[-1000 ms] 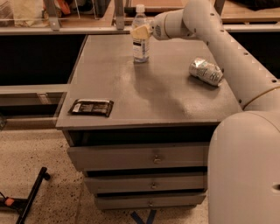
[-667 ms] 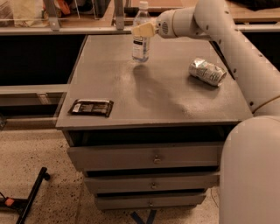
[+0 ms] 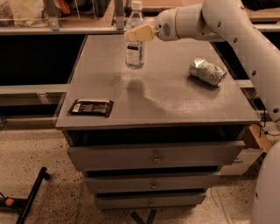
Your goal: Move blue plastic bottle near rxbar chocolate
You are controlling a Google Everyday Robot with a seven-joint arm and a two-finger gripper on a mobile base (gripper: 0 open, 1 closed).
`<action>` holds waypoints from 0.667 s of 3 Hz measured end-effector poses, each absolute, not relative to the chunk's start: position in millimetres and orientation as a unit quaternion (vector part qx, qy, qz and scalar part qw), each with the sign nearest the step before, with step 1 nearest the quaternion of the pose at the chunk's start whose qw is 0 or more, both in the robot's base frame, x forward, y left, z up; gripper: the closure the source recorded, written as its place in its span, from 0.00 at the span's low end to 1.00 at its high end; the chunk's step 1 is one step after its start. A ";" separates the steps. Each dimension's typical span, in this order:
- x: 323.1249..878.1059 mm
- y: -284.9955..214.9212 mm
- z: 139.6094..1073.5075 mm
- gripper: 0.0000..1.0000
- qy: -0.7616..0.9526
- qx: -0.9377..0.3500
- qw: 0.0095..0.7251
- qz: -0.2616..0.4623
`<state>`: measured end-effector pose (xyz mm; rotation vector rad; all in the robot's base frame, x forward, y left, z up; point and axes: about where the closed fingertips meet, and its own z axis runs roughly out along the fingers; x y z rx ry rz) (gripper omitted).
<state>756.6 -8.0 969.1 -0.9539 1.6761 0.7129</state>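
The blue plastic bottle (image 3: 134, 48) is a clear bottle with a white cap and a white label. It hangs upright just above the far middle of the grey cabinet top (image 3: 175, 105), with its shadow on the surface below it. My gripper (image 3: 139, 33) reaches in from the right and is shut on the bottle's upper body. The rxbar chocolate (image 3: 91, 107), a flat dark wrapper with small white print, lies at the front left corner of the top, well in front of and left of the bottle.
A crushed silver-green can (image 3: 207, 71) lies at the right of the top. Drawers (image 3: 153, 157) are below. A shelf with clutter (image 3: 57, 13) runs behind the cabinet. A black stand leg (image 3: 30, 199) lies on the floor at the left.
The gripper has carried the bottle a little to the left and toward the front of the cabinet top. The bar and the can have not moved.
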 end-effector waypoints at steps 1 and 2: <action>720.3 10.7 961.7 1.00 0.677 -0.436 0.505 0.310; 693.6 26.4 954.2 1.00 0.648 -0.467 0.503 0.329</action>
